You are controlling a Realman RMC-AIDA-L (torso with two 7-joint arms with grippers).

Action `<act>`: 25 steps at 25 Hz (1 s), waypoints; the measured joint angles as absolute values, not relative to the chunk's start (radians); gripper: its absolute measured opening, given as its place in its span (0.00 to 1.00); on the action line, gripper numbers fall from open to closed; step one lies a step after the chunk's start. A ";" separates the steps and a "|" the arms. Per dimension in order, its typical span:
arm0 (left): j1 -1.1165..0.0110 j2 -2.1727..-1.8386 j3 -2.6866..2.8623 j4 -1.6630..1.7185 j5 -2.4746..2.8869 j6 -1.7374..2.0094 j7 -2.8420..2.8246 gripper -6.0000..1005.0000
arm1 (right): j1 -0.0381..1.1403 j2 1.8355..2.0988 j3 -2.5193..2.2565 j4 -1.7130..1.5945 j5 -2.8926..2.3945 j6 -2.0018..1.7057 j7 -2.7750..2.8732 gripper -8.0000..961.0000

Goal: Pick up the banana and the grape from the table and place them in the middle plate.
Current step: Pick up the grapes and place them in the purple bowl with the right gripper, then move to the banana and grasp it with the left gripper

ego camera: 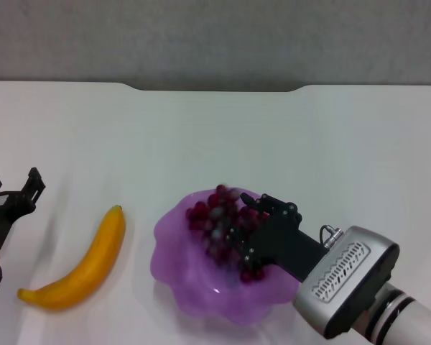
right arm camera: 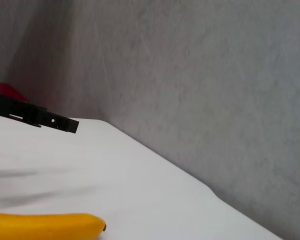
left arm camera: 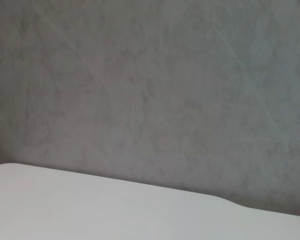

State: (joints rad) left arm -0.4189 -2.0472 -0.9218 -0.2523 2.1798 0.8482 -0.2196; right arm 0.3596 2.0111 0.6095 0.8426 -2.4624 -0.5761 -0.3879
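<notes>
The grape point(ego camera: 210, 215), a dark red-purple bunch, hangs low over the translucent purple middle plate point(ego camera: 178, 286), with its lower end inside the dish. My right gripper point(ego camera: 248, 234) reaches in from the lower right and is opening at the bunch. The yellow banana point(ego camera: 86, 264) lies on the white table point(ego camera: 223, 136) just left of the plate; its end also shows in the right wrist view point(right arm camera: 45, 226). My left gripper point(ego camera: 14, 188) hovers open at the far left edge, apart from the banana. One of its black fingers point(right arm camera: 40, 118) shows in the right wrist view.
A shallow notch point(ego camera: 215, 88) cuts the table's far edge, with a grey wall behind it. In the left wrist view there is only that wall and the table edge point(left arm camera: 115, 207).
</notes>
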 joint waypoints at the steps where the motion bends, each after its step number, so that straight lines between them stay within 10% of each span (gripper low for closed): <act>1: -0.419 -2.047 -0.922 -0.251 2.180 0.848 -0.220 0.77 | 0.370 2.011 0.607 0.833 -2.463 -0.575 -0.365 0.36; 7: -0.418 -2.048 -0.922 -0.250 2.180 0.848 -0.223 0.77 | 0.395 2.011 0.592 0.806 -2.465 -0.580 -0.324 0.47; 15: -0.419 -2.048 -0.922 -0.251 2.180 0.848 -0.226 0.77 | 0.421 2.012 0.529 0.740 -2.464 -0.692 -0.291 0.91; 25: -0.419 -2.048 -0.922 -0.253 2.180 0.848 -0.223 0.77 | 0.443 2.014 0.542 0.571 -2.445 -0.882 -0.100 0.92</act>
State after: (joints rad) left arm -0.4188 -2.0478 -0.9219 -0.2534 2.1798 0.8483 -0.2230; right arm 0.4429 2.0135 0.5417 0.5713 -2.4452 -0.8820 -0.1004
